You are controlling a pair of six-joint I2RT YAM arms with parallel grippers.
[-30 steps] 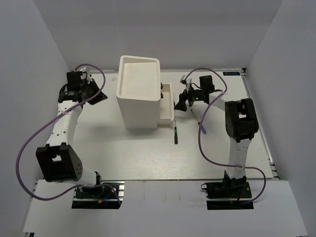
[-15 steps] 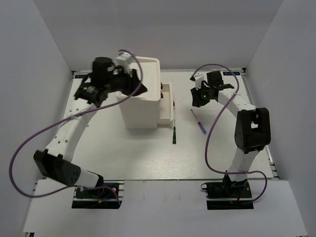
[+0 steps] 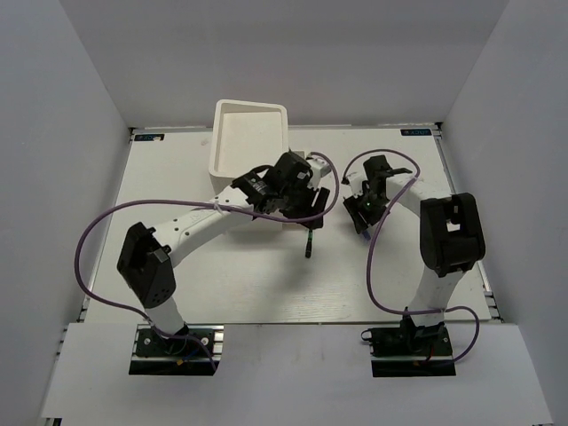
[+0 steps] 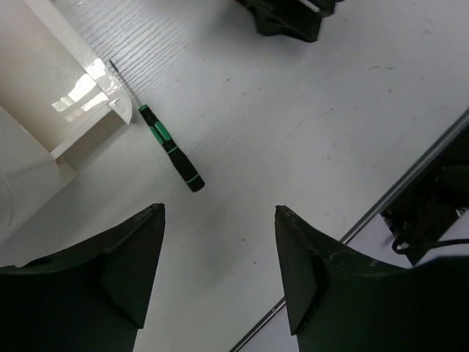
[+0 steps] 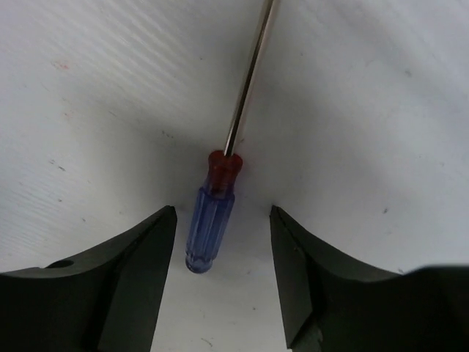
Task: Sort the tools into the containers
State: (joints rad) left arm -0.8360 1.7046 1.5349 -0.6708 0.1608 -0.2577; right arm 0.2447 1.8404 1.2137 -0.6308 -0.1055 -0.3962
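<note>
White table (image 3: 231, 284) below: my right end effector (image 5: 220, 211) straddles the blue-handled screwdriver (image 5: 209, 233), jaws apart, gripping nothing; the left end effector (image 4: 220, 213) hangs wide over the green screwdriver (image 4: 170, 149) beside the drawer (image 4: 88, 126). Closing on that slim handle, I risk it rolling free.

A tall box (image 3: 251, 133) blocks the upper middle; the left arm (image 3: 195, 226) crosses the centre, a screwdriver (image 3: 309, 241) lying just below. The table (image 3: 266, 288) is open at lower middle and left side.
</note>
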